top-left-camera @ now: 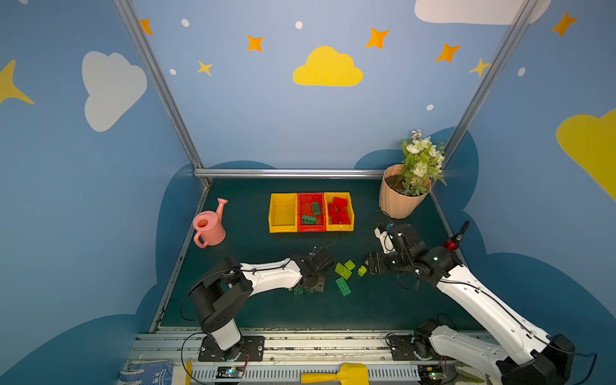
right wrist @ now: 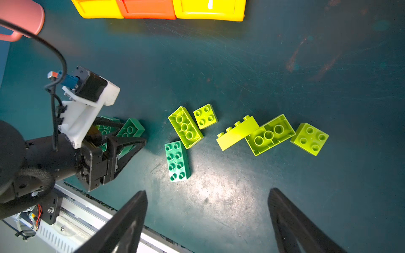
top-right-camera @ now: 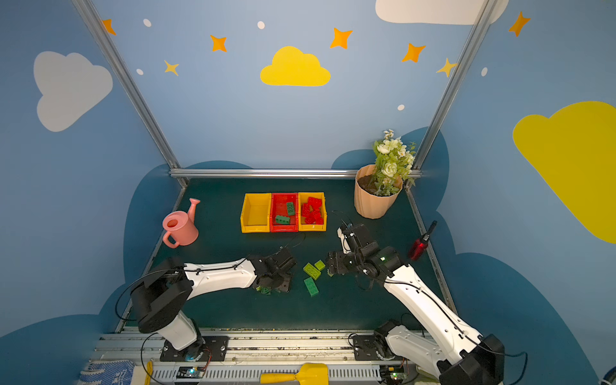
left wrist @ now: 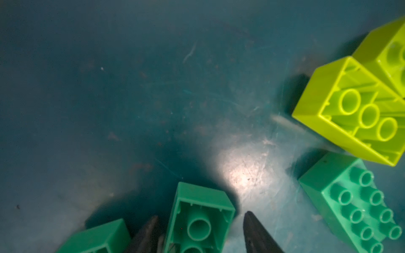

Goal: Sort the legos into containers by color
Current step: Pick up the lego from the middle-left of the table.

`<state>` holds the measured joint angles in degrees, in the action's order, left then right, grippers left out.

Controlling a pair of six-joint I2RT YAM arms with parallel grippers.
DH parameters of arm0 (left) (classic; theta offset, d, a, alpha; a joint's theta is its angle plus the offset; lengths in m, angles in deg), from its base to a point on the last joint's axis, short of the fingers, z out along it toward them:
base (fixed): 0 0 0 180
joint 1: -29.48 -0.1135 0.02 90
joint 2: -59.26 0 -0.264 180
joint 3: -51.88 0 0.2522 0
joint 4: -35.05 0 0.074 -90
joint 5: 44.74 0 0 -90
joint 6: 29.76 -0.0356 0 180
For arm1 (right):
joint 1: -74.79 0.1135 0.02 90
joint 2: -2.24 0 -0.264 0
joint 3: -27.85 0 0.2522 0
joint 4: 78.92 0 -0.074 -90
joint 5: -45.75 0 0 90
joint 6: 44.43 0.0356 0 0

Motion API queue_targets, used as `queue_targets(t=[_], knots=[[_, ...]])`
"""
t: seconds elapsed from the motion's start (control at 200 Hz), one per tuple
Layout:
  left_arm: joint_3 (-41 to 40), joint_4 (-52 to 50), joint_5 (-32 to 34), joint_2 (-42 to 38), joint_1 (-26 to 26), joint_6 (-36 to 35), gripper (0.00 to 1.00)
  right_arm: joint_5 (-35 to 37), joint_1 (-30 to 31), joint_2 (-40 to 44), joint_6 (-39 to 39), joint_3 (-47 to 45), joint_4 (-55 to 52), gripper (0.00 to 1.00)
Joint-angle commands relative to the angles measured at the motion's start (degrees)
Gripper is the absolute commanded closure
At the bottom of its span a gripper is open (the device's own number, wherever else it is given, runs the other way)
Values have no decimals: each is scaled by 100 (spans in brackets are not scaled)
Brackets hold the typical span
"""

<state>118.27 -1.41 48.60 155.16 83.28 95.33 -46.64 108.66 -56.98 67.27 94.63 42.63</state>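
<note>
I see three smooth, open-top plastic bins in a row, with the red bin between two yellow bins. The red bin holds two studded dark green bricks. The yellow bin on the right arm's side of it holds a heap of red bricks.

In front of the red bin, on the scuffed mat, I count five lime bricks and three loose dark green bricks.

My left gripper straddles one upturned green brick. Its jaws are apart and one finger is clear of the brick. My right gripper is spread wide, with nothing between its jaws.

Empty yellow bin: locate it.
In both top views, the empty yellow bin sits leftmost in the row, nearest the pink watering can, touching the red bin.
</note>
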Motion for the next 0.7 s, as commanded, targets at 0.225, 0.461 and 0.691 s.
queue_targets(t=[0.225, 0.461, 0.691], knots=[[422, -694, 476, 123, 9, 4, 67, 16, -25, 156, 59, 31, -154, 14], [1581, -1264, 704, 256, -591, -605, 66, 28, -30, 222, 160, 103, -80, 14], [2981, -1229, 488, 724, -1683, -1133, 65, -314, -36, 256, 280, 209, 171, 13]])
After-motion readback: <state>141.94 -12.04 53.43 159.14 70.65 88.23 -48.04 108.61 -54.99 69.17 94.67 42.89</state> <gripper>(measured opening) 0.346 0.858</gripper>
